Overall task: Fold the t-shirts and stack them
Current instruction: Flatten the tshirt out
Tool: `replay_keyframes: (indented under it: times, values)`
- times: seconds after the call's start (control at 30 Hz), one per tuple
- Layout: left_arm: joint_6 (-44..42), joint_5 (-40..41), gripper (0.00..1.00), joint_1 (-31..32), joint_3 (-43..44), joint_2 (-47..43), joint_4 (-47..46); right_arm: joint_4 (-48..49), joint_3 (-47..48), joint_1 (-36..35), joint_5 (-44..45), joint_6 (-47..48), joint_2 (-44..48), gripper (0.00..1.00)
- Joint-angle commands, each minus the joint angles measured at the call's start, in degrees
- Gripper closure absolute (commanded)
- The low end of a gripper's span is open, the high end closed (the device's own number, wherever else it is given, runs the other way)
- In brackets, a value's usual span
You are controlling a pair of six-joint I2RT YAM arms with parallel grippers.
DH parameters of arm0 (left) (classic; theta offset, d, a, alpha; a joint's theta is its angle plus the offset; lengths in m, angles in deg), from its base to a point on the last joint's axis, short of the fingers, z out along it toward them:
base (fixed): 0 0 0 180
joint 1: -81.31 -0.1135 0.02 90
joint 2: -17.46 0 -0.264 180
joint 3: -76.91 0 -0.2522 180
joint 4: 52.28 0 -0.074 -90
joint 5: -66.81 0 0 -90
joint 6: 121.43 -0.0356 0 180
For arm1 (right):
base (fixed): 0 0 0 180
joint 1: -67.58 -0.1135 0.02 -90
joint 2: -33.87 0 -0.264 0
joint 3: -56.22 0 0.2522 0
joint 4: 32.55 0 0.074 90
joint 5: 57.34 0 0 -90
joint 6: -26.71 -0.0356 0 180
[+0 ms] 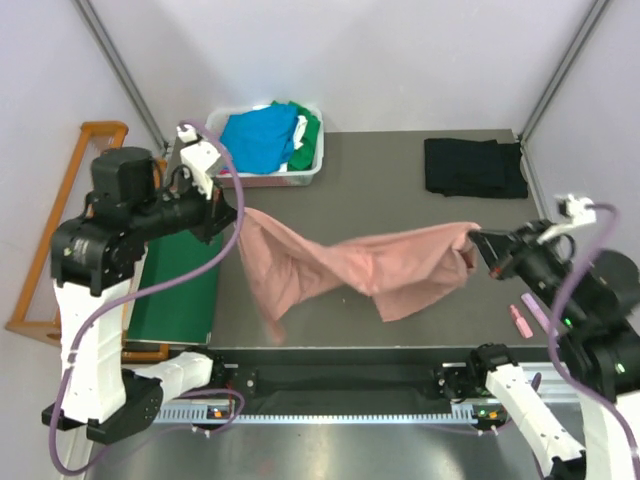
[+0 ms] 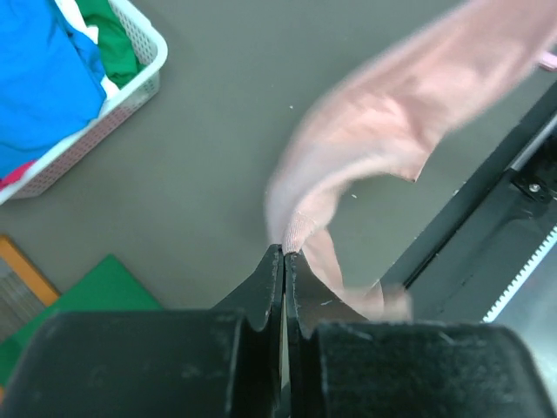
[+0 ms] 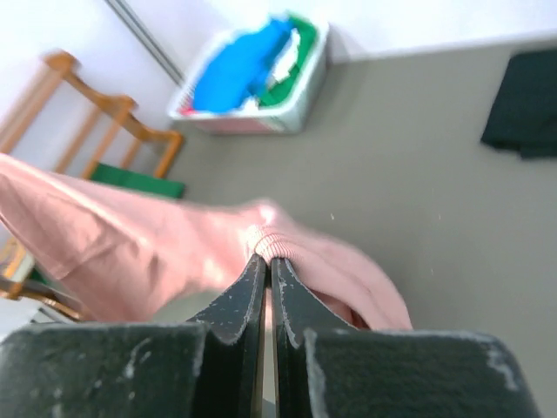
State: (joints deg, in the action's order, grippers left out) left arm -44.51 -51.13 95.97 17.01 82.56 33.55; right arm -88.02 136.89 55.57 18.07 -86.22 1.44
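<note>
A dusty-pink t-shirt (image 1: 350, 265) hangs stretched in the air between both arms above the grey table (image 1: 380, 170). My left gripper (image 1: 232, 212) is shut on its left edge, where the pinched hem (image 2: 300, 231) shows at the fingertips. My right gripper (image 1: 478, 243) is shut on the ribbed edge (image 3: 271, 244) at the shirt's right end. The cloth sags in the middle, and a tail droops toward the table's near edge. A folded black t-shirt (image 1: 474, 167) lies at the far right. Blue (image 1: 258, 138), green and white t-shirts fill the basket.
The white basket (image 1: 312, 170) stands at the table's far left. A flat dark-green board (image 1: 180, 290) lies left of the table, over a wooden rack (image 1: 70, 165). A small pink object (image 1: 521, 321) rests by the right arm. A black rail (image 1: 350, 378) runs along the near edge.
</note>
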Motion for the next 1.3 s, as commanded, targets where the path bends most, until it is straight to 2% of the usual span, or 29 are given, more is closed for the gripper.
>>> replay_keyframes:
  times: [0.0,0.1,0.17,0.27,0.33,0.47,0.5,0.57,0.6,0.67,0.73,0.8,0.83,0.97,1.1,1.17,1.27]
  values:
    - [-1.86,-2.20,1.00,-0.24,10.78,-1.73,9.13,-4.07,8.04,-1.35,2.37,-0.09,4.73,1.00]
    - [-0.99,-2.99,1.00,-0.24,14.49,-1.99,11.86,-5.13,14.90,-1.35,2.46,-0.53,5.71,1.00]
    - [-0.98,-3.52,1.00,-0.15,12.67,-3.40,11.08,-7.49,17.89,-1.44,3.94,-0.44,4.13,1.00]
    - [-1.42,-2.56,1.00,-0.24,0.24,-5.77,7.31,-8.12,14.31,-1.79,8.59,-1.14,1.84,1.00]
    - [-2.03,-1.77,1.00,-0.24,-5.59,-6.82,4.76,-6.98,8.52,-1.88,10.54,-2.54,-0.08,1.00]
    - [-3.00,0.33,1.00,-0.24,-23.76,-7.01,-3.32,1.62,-2.65,-1.70,12.65,-4.31,-5.97,1.00]
    - [-3.35,1.04,1.00,-0.24,-26.60,-6.74,-6.91,6.42,-6.15,-1.70,13.26,-4.39,-7.72,1.00]
    - [-3.70,2.97,1.00,-0.24,-33.70,-4.64,-11.06,11.46,-8.98,-0.30,13.36,-4.13,-14.31,1.00]
    - [-3.97,5.25,1.00,-0.24,-35.57,-3.59,-15.60,16.61,-10.56,0.40,13.19,-4.04,-17.03,1.00]
    - [-4.23,7.98,1.00,-0.24,-39.61,0.45,-20.02,20.86,-10.93,3.04,12.40,-4.22,-25.73,1.00]
    - [-4.23,12.64,1.00,-0.33,-40.60,6.66,-25.89,26.56,-10.67,5.66,10.91,-5.18,-34.26,1.00]
    - [-3.97,15.02,1.00,-0.85,-39.38,11.69,-28.38,28.96,-8.75,6.47,9.14,-5.45,-42.06,1.00]
    - [-3.88,17.90,1.00,-0.94,-38.42,16.94,-29.96,29.49,-7.60,6.65,9.05,-5.45,-44.54,1.00]
    - [-0.82,21.52,1.00,-2.96,-29.99,28.57,-30.41,29.24,-1.97,6.65,7.04,-4.40,-52.99,1.00]
    - [3.14,25.22,1.00,-5.60,-26.63,32.89,-34.54,28.27,2.94,6.65,7.56,-2.64,-56.69,0.91]
    - [5.94,25.48,1.00,-7.96,-24.10,33.51,-35.68,27.83,4.53,6.74,8.43,-2.37,-58.19,1.00]
    - [7.02,23.47,1.00,-9.73,-21.71,33.34,-35.34,27.22,7.34,6.74,8.17,-2.55,-59.59,1.00]
